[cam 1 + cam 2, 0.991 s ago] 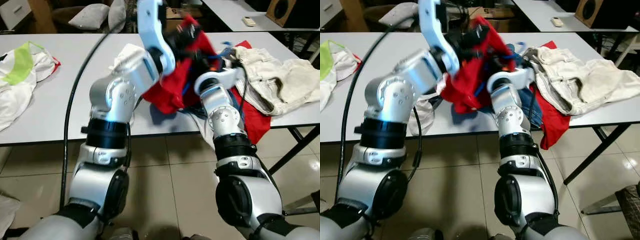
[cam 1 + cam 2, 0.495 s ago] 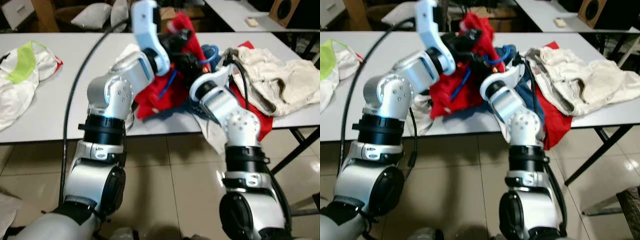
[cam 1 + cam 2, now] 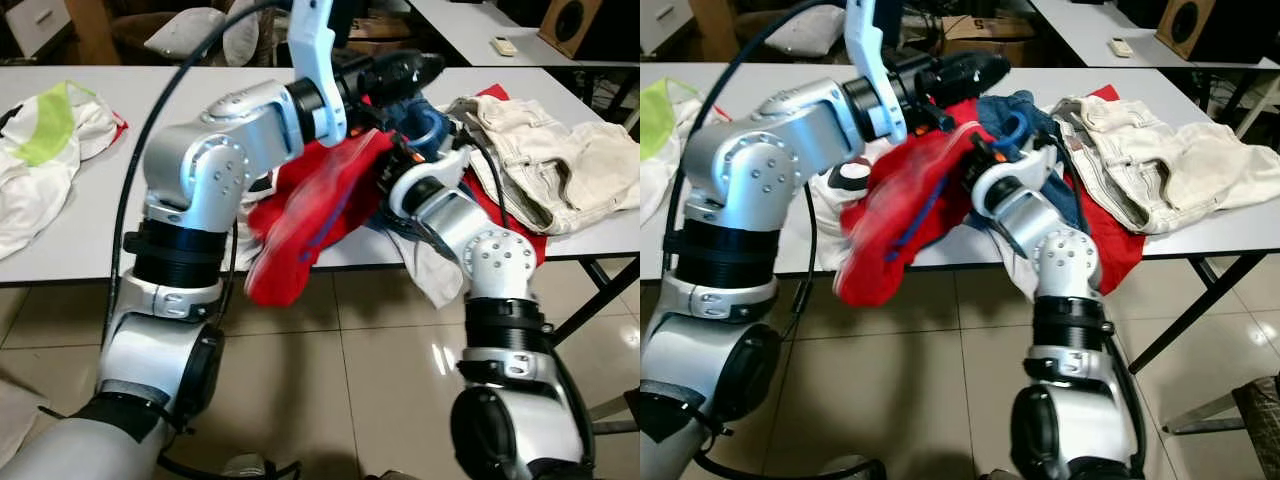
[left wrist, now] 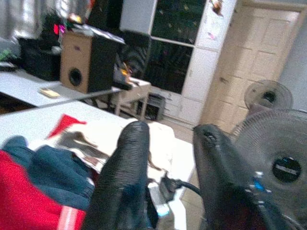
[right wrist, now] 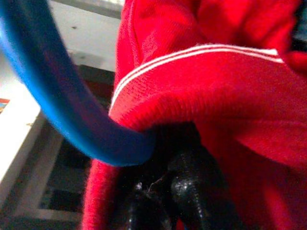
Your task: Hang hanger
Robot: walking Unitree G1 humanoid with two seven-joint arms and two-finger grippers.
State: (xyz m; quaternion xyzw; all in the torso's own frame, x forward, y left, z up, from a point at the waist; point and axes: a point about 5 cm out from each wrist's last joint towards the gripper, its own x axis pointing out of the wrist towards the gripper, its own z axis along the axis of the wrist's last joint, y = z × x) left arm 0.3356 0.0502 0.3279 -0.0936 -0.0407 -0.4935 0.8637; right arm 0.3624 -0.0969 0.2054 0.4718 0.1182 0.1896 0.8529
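One blue hanger (image 5: 62, 100) inside one red garment (image 3: 310, 215) draped off the table (image 3: 90, 240) edge, my right claw (image 5: 165, 191) pinched closed on hanger, my left claw (image 4: 168, 177) spread apart, empty, above table, no readable writing.

surface (image 3: 70, 250): white, long
cream trousers (image 3: 545, 165): crumpled, surface's right end
white-green garment (image 3: 40, 140): left end
speaker (image 3: 565, 18): far right, back
fan (image 4: 273, 158): beside door (image 4: 249, 57)

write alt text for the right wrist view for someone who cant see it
The right gripper's black fingers, close together, hold a curved blue hanger, blurred in the foreground, beside a fold of the red garment with a white stripe.
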